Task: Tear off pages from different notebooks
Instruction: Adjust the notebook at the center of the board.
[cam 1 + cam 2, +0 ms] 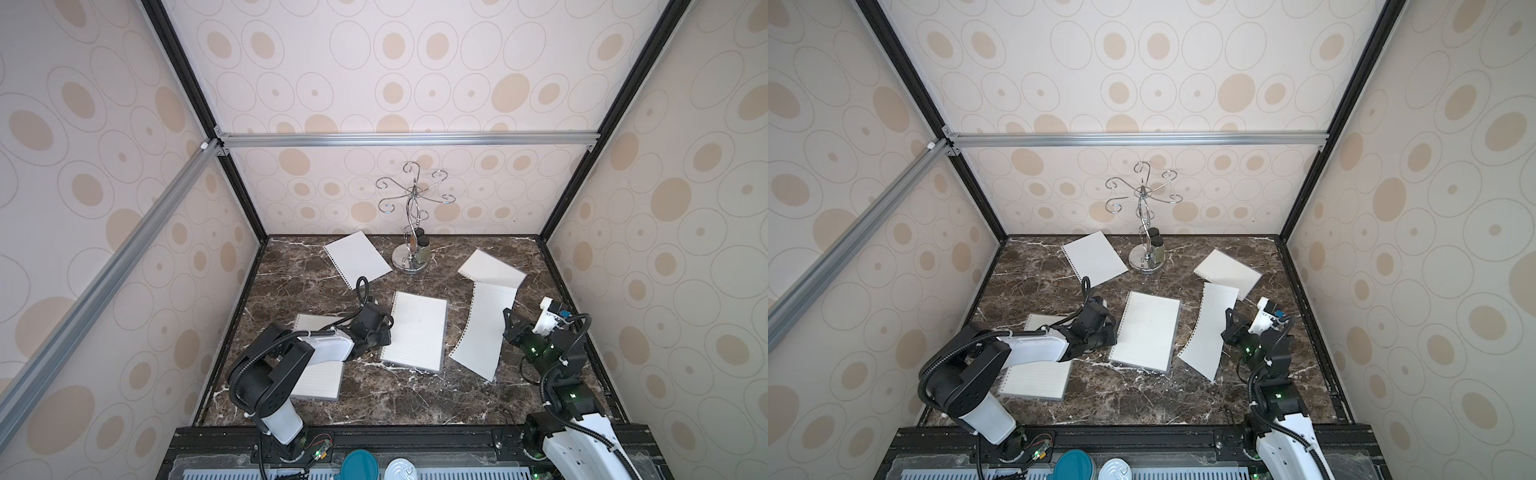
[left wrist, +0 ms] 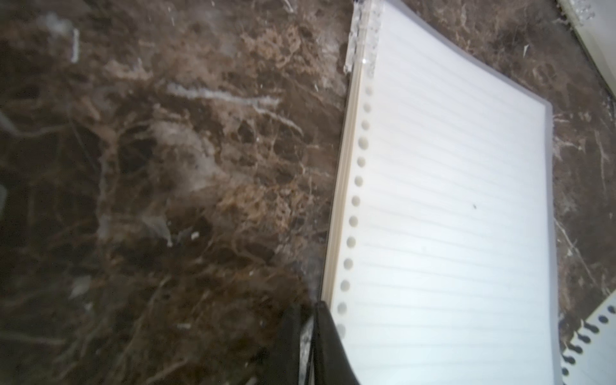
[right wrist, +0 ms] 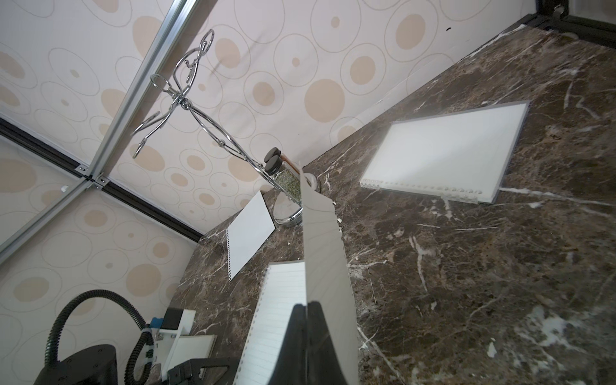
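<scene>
While the right gripper [image 3: 306,305] clamps a loose lined page [image 1: 484,328], lifted right of centre, the left gripper [image 2: 308,313] pinches the middle notebook [image 1: 415,328] by its punched edge, mid-frame.

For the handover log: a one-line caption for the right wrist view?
Right tool shut on a loose page, seen nearly edge-on over the marble table.

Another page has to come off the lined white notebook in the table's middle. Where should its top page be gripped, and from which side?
Probably pinch the near right corner of the lined white notebook's top page, from the robot's right: the holes run along the left edge, at the left gripper, so the right edge is free.
</scene>
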